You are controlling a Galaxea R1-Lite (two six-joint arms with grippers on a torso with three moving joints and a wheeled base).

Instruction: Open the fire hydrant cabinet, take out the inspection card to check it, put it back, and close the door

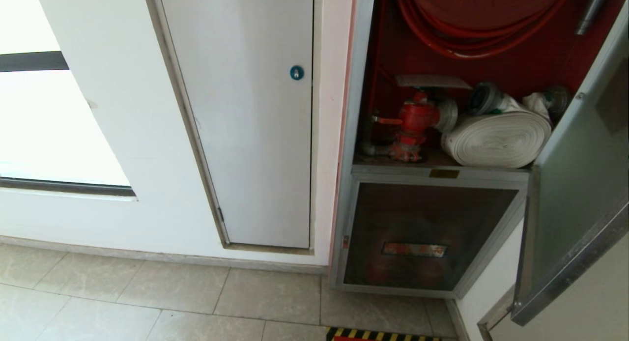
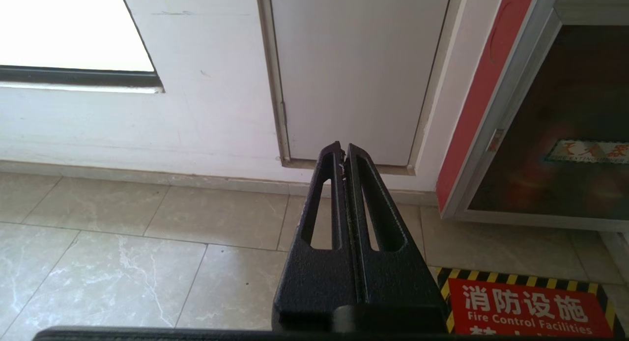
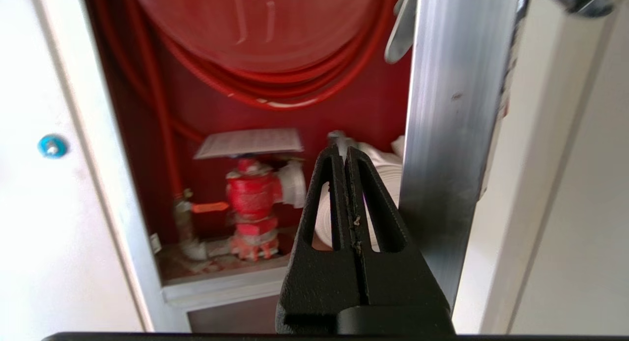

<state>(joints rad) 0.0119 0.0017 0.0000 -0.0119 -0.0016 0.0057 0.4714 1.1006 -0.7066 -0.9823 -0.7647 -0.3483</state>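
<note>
Fire hydrant cabinet (image 1: 351, 134): silver-framed, red-lined, set in the white wall; upper compartment stands open, its door (image 1: 580, 184) swung out to the right, frosted glass in a metal frame.

Contents, upper compartment: red hose reel (image 1: 484, 16) at the top, red hose coiled around it; metal nozzle (image 1: 592, 9) hanging at the upper right; red hydrant valve (image 1: 415, 122) at the lower left with an orange handle; rolled white flat hose (image 1: 496, 139) lying just beside the valve, its metal couplings resting on top.

Inspection card (image 1: 432, 80): white sheet, lying flat on top of the hydrant valve inside the cabinet; its print too small to read.

Lower compartment: closed dark glass panel (image 1: 422, 233) bearing a strip label (image 1: 414, 249), the lettering not legible; small brass plate (image 1: 443, 173) on the rail above it, unreadable.

Floor sign (image 2: 526, 309): red panel with black-and-yellow striped border, reading "消防设施" and "Fire Control Facilities".

White panel door (image 1: 245, 115) with a blue lock (image 1: 296, 72), left of the cabinet.

Right tool (image 3: 345, 152): fingers pressed together, holding nothing; held in front of the open compartment, just beside the door's metal edge.

Left tool (image 2: 342, 149): fingers pressed together, empty; held low over the tiled floor (image 2: 147, 262), facing the white panel door.
</note>
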